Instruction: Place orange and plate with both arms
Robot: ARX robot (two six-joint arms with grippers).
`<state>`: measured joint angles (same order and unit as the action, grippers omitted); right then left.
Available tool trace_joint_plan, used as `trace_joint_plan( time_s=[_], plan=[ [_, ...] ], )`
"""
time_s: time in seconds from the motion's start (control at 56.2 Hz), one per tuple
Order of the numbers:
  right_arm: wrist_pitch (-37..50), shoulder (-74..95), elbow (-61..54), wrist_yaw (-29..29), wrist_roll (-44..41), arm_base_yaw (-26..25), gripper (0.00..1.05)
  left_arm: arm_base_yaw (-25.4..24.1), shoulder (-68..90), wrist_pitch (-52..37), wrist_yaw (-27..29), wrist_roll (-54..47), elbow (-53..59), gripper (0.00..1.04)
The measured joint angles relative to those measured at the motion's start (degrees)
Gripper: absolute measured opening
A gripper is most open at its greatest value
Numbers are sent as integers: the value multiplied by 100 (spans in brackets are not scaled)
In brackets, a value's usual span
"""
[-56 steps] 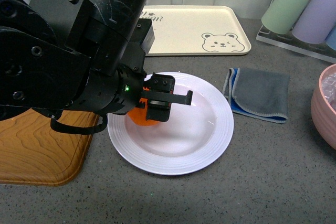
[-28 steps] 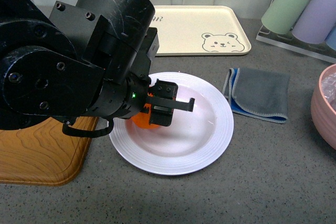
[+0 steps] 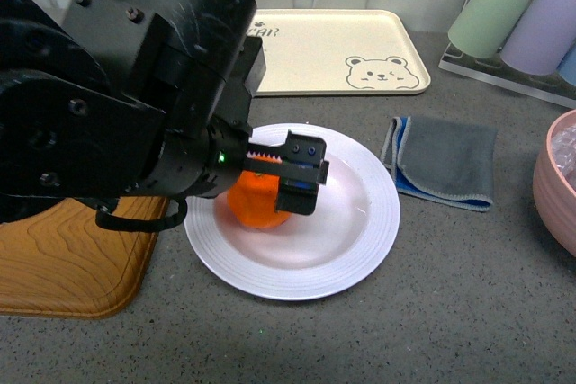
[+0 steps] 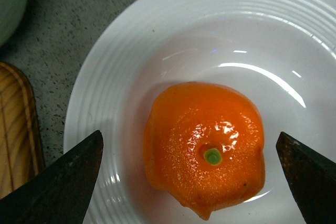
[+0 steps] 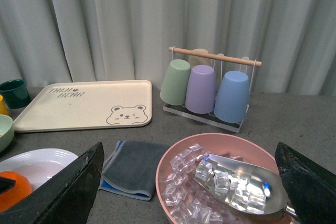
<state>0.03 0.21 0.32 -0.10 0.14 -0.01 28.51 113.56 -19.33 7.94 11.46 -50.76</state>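
The orange (image 4: 205, 148) sits stem-up on the white ribbed plate (image 4: 157, 35), left of the plate's middle. My left gripper (image 4: 189, 182) hangs open just above it, one dark finger on each side of the fruit and neither touching it. In the front view the left gripper (image 3: 301, 173) and its bulky arm cover the top of the orange (image 3: 256, 209) and the left part of the plate (image 3: 360, 240). My right gripper (image 5: 189, 153) is open and holds nothing, up above the pink bowl (image 5: 220, 138); it sees the orange (image 5: 13, 190) and the plate (image 5: 42, 160) far off.
The pink bowl (image 3: 558, 177) holds ice cubes and a metal scoop (image 5: 247, 182). A grey cloth (image 3: 445, 159) lies between plate and bowl. Behind are the cream bear tray (image 3: 333, 51) and a rack of cups (image 3: 522, 15). A wooden tray (image 3: 63, 258) lies left of the plate.
The left gripper has opened wider and let go of the orange, and more of the fruit now shows on the plate. The plate has not moved.
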Motion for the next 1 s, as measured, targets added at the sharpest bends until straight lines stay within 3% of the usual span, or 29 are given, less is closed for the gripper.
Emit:
trace_joint_plan(
  time_s=[0.107, 0.16, 0.196, 0.285, 0.338, 0.641, 0.997],
  plan=[
    [0, 0, 0, 0, 0, 0, 95, 4, -297, -313, 256, -72, 120, 97],
    [0, 0, 0, -2, 0, 0, 95, -11, -197, -2146, 1237, -442, 603, 86],
    [0, 0, 0, -9, 0, 0, 95, -50, -166, -3075, 1526, -597, 938, 81],
    [0, 0, 0, 4, 0, 0, 95, -337, -293, -5128, 1567, -876, 1956, 65],
    [0, 0, 0, 4, 0, 0, 95, -575, -673, -5810, 1423, -964, 2413, 54],
    [0, 0, 0, -2, 0, 0, 95, -1381, -2406, -5687, 654, -1060, 3875, 4],
    [0, 0, 0, -2, 0, 0, 95, -2006, -4371, -4562, 42, -1099, 4697, 4]
  ],
)
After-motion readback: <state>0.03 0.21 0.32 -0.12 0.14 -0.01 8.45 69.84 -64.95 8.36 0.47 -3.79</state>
